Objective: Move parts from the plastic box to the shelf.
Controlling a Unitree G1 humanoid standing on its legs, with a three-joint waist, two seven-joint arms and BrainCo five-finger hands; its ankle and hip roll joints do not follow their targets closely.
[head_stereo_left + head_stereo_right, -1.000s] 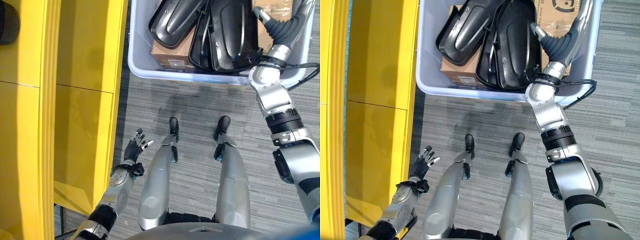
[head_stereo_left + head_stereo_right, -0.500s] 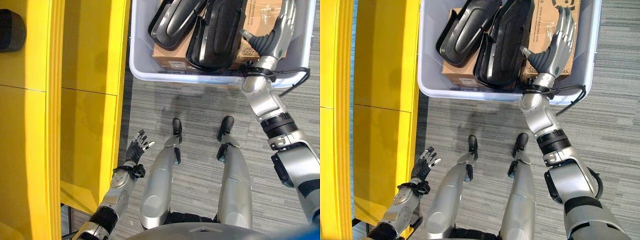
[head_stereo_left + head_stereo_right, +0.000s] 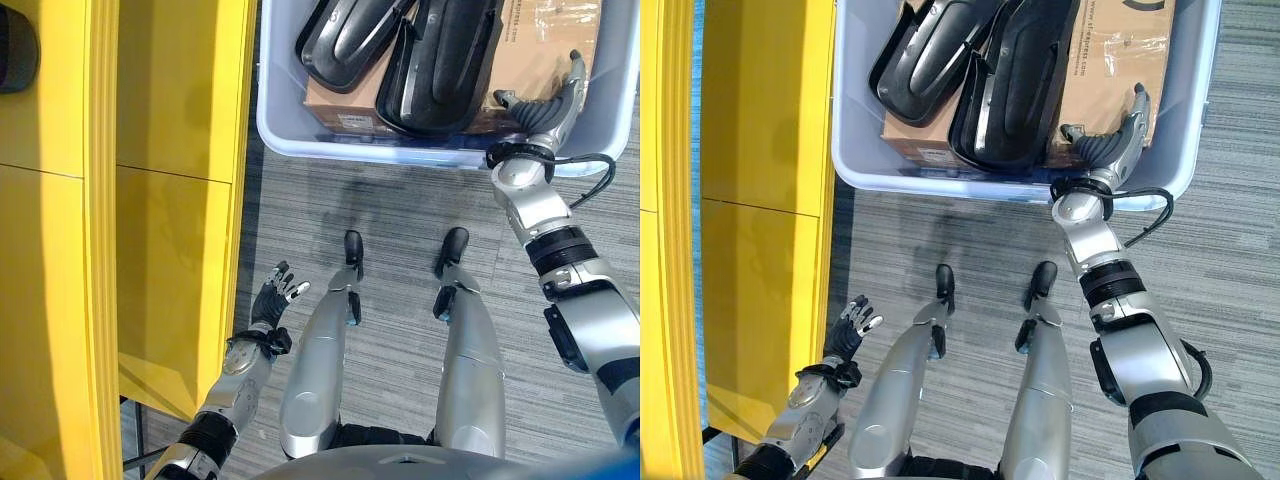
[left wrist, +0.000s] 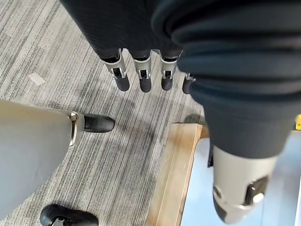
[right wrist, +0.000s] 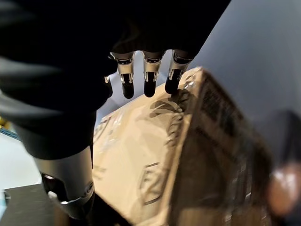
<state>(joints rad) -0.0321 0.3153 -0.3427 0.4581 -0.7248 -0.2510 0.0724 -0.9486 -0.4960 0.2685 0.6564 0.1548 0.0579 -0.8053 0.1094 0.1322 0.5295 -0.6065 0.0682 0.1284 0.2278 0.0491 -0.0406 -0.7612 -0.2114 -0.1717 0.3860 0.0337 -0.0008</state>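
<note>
The grey plastic box (image 3: 290,135) stands on the floor ahead of me. Two black moulded parts (image 3: 440,60) (image 3: 925,45) lie in it on cardboard boxes (image 3: 545,45). My right hand (image 3: 550,100) hangs just inside the box's near right corner, over a cardboard box (image 5: 141,150), with straight fingers (image 5: 146,80) holding nothing. It is to the right of the black parts and touches neither. The yellow shelf (image 3: 170,150) rises on my left. My left hand (image 3: 272,300) is low beside the shelf, open and empty, its fingers (image 4: 141,77) pointing at the floor.
A dark part (image 3: 15,45) sits on the shelf at the far upper left. Grey striped carpet (image 3: 400,210) lies between the box and me. A wooden strip (image 4: 174,174) shows at floor level past the left hand.
My right hand has moved down in the box near its near right corner, still empty. The left hand has stayed put. The camera has shifted slightly.
</note>
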